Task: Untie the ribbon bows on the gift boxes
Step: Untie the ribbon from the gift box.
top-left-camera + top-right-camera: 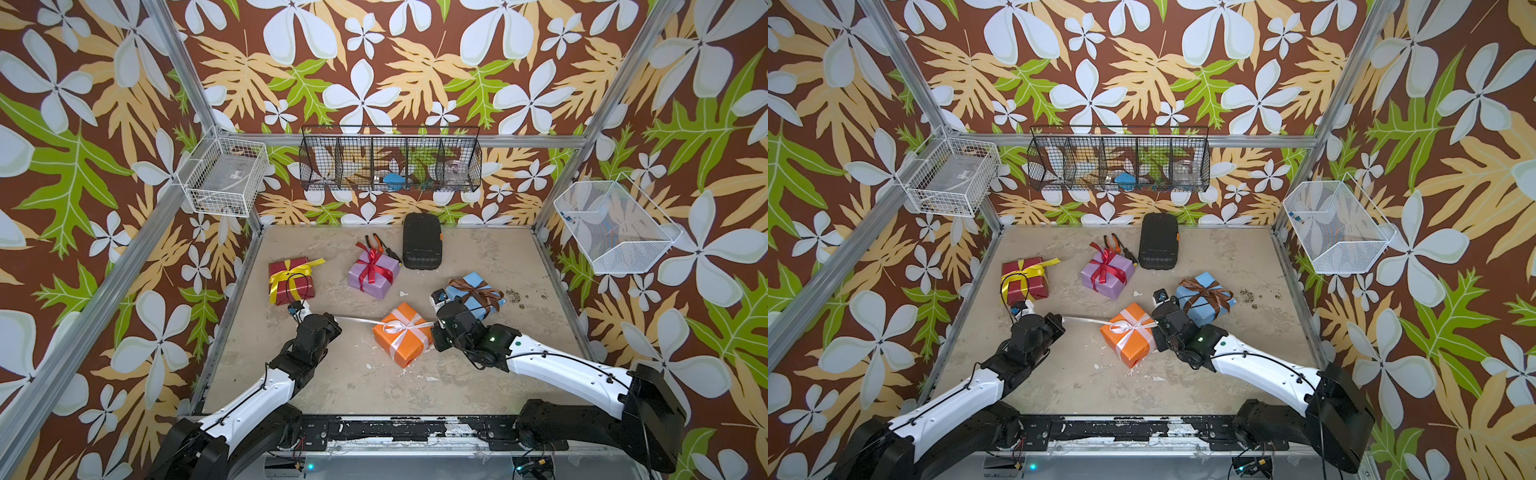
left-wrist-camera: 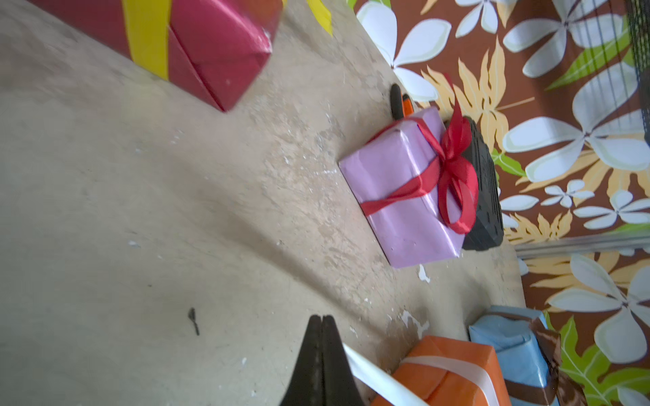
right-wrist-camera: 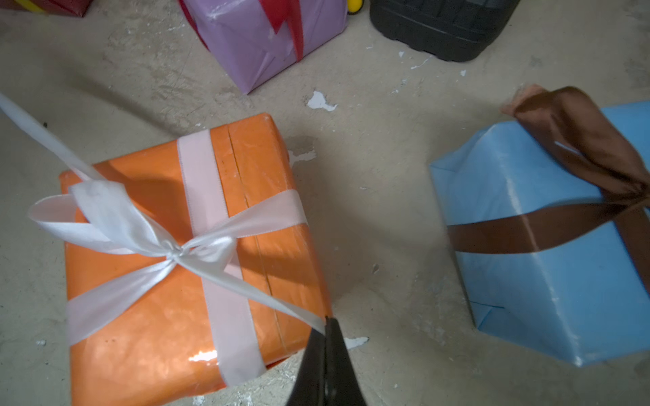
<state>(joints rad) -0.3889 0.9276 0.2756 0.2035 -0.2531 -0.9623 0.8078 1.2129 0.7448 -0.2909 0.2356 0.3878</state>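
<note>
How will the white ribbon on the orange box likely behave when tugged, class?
Probably floppy: the white ribbon droops in soft loops. Likely slippery, given its satin sheen. The small paper-wrapped orange box may be light, so it might drag along.

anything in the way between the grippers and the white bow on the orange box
Nothing visible. The left gripper and the right gripper each pinch a tail of the white bow, and both tails run free to the knot on the orange box.
</note>
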